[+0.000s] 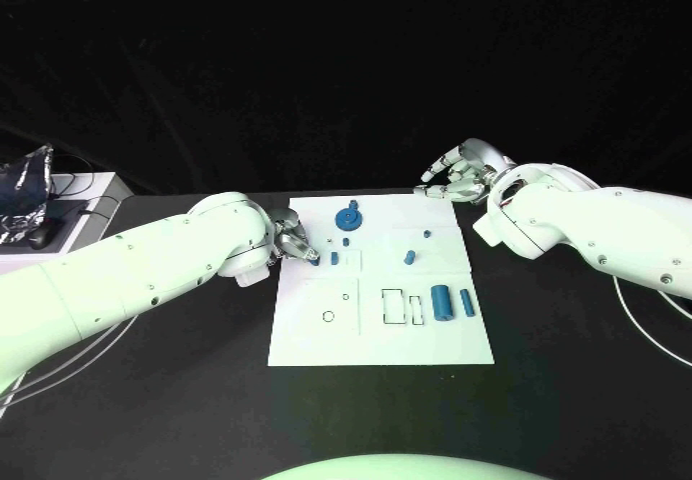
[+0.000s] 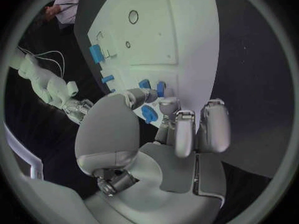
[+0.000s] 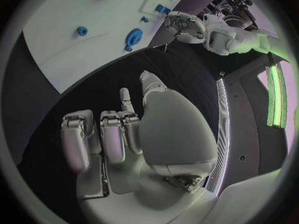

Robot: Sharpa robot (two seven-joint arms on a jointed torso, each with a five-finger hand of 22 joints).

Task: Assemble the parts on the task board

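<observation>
Beneath the fingertips of the left hand [image 1: 293,243] lay the left edge of the white board [image 1: 378,345]; its fingers were bunched together, holding a small blue part. Just past them stood a small blue peg [image 1: 333,257], and a little farther off a round blue gear [image 1: 351,216]. Two blue cylinders [image 1: 451,301] sat well away. Off the board's far right corner hovered the right hand [image 1: 459,177], fingers curled in and empty.
</observation>
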